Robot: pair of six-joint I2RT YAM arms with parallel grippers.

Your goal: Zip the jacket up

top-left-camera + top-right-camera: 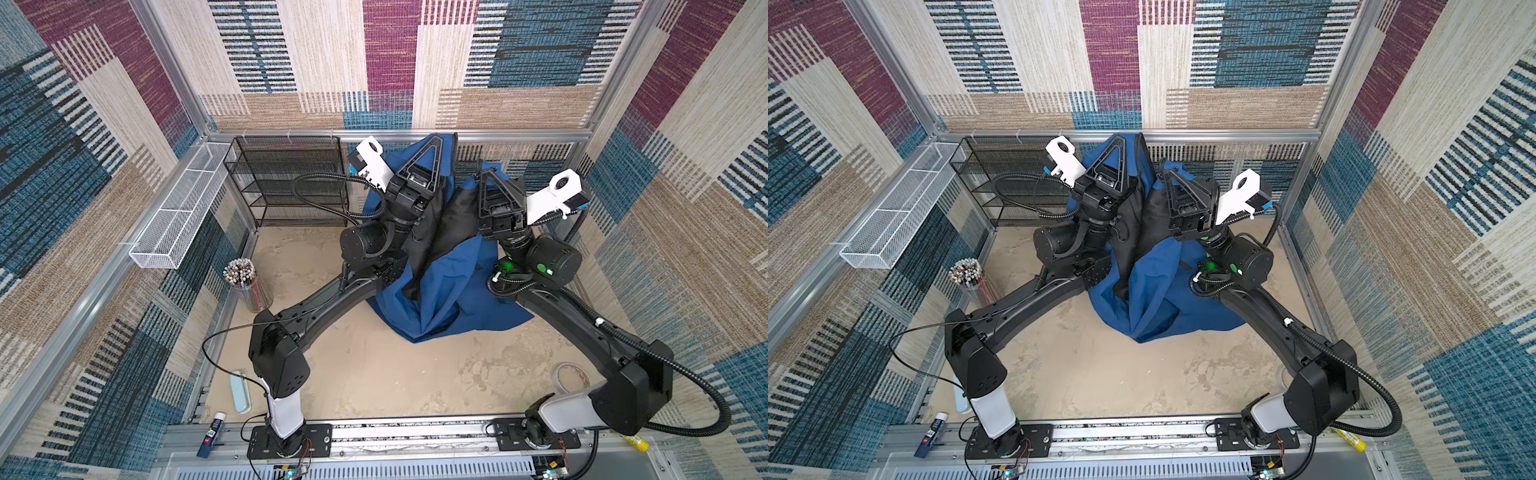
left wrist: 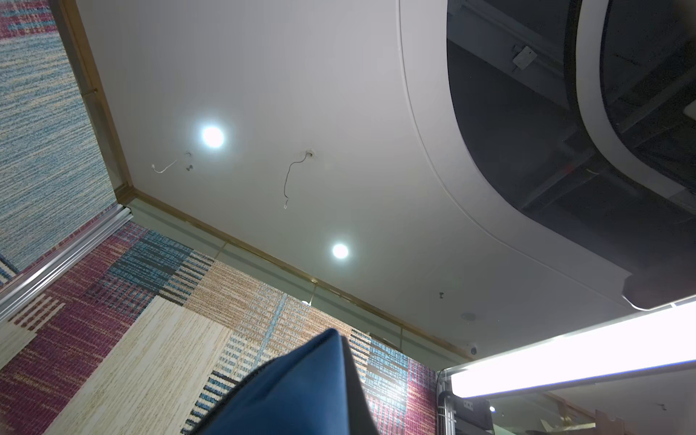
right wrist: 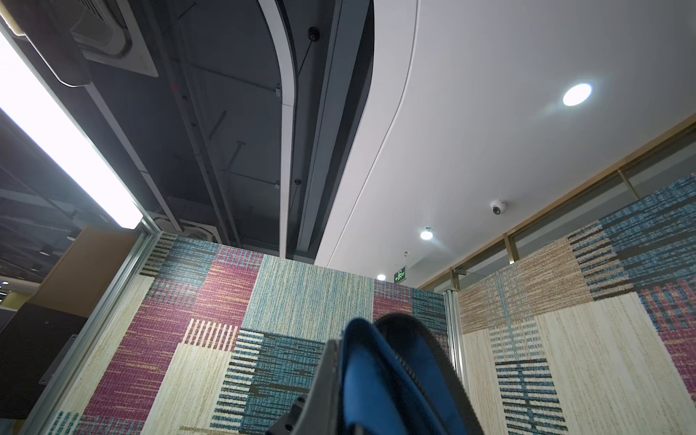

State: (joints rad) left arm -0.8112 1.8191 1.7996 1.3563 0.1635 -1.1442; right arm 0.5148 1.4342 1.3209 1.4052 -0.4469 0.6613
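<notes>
The left claw point(image 1: 435, 140) stood raised toward the camera head in both top views, pointed upward, with its jaws together and clamped on a fold of the jacket point(image 1: 449, 286). The left wrist view confirmed the grip: blue jacket fabric point(image 2: 301, 395) rose to a peak at the claw tip, against the patterned wall.

The right claw point(image 1: 484, 174) was likewise pointed upward, with its jaws closed on a second fold of the jacket. In the right wrist view, blue jacket fabric point(image 3: 373, 380) and a row of black zipper teeth point(image 3: 425, 373) ran up beside one grey finger point(image 3: 325, 376).

Reference landmark: the black mesh rack point(image 1: 286, 178), which stood at the rear of the tabletop point(image 1: 374, 374).

- Jacket: just beside the mesh rack, on the side away from the white wire basket point(image 1: 174, 212). The upper part hung from both claws. The lower part lay bunched on the tabletop. The black lining point(image 1: 453, 224) was exposed between the two claws, and the front was open.
- White wire basket: just beside the mesh rack, on the side opposite the jacket, fixed along the frame rail.
- Pencil cup point(image 1: 246, 284): in front of the mesh rack, near its basket-side corner, upright on the tabletop, apart from the jacket.
- Tape roll point(image 1: 571, 376): well apart from the mesh rack, beyond the jacket, partly hidden by the right arm.
</notes>
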